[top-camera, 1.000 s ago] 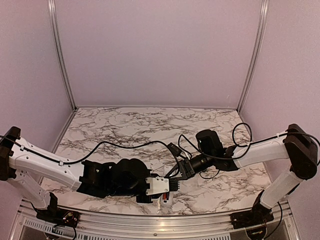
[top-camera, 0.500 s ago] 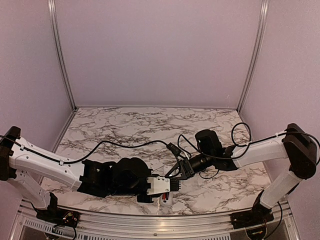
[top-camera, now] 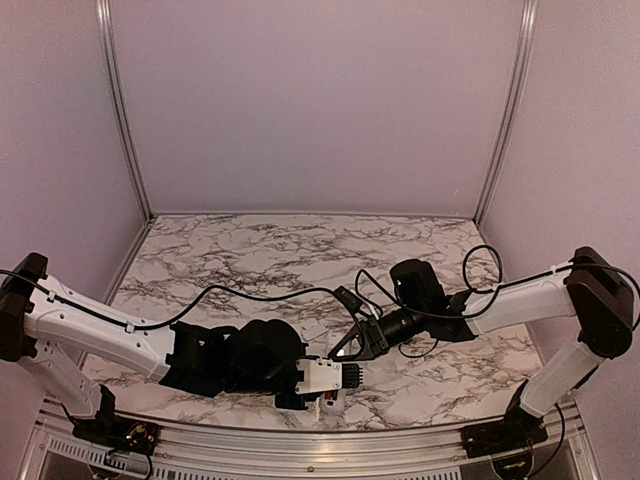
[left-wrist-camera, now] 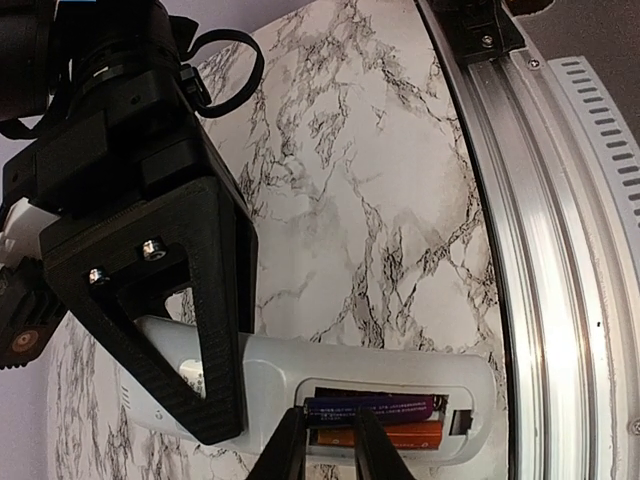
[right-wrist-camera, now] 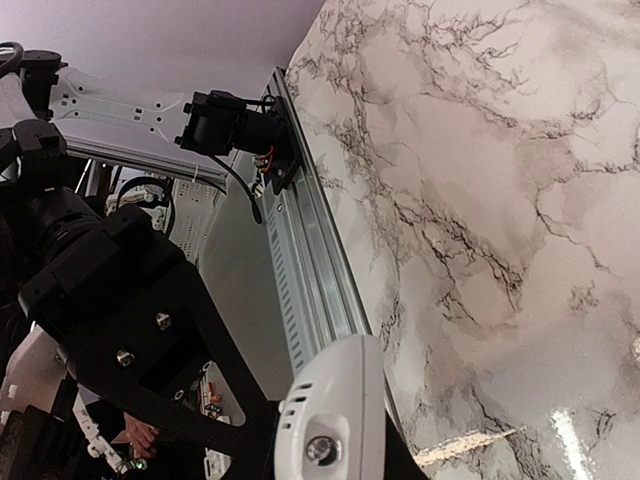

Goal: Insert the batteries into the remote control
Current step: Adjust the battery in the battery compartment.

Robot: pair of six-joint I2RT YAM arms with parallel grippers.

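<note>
The white remote control (left-wrist-camera: pixel 270 375) lies back-up with its battery bay uncovered. Both batteries sit in the bay: the black one (left-wrist-camera: pixel 385 407) on the far side and the orange-copper one (left-wrist-camera: pixel 395 435) beside it. My left gripper (left-wrist-camera: pixel 330 420) reaches into the bay. Its jaws are narrowly open, with the fingertips (left-wrist-camera: pixel 292 440) astride the black battery's left end. My right gripper (right-wrist-camera: pixel 330 455) is shut on the remote control (right-wrist-camera: pixel 335 415), and its black finger (left-wrist-camera: pixel 205 330) crosses the remote's left part. From above, the remote control (top-camera: pixel 330 399) is mostly hidden under the left gripper (top-camera: pixel 335 385).
The aluminium rail (left-wrist-camera: pixel 540 200) of the table's near edge runs close beside the remote. Black cables (top-camera: pixel 260 290) trail over the marble tabletop (top-camera: pixel 300 250) behind the arms. Purple walls enclose the back and sides.
The left gripper's jaws have narrowed, and the left arm has shifted slightly right and toward the near edge. The right arm and the remote have stayed still.
</note>
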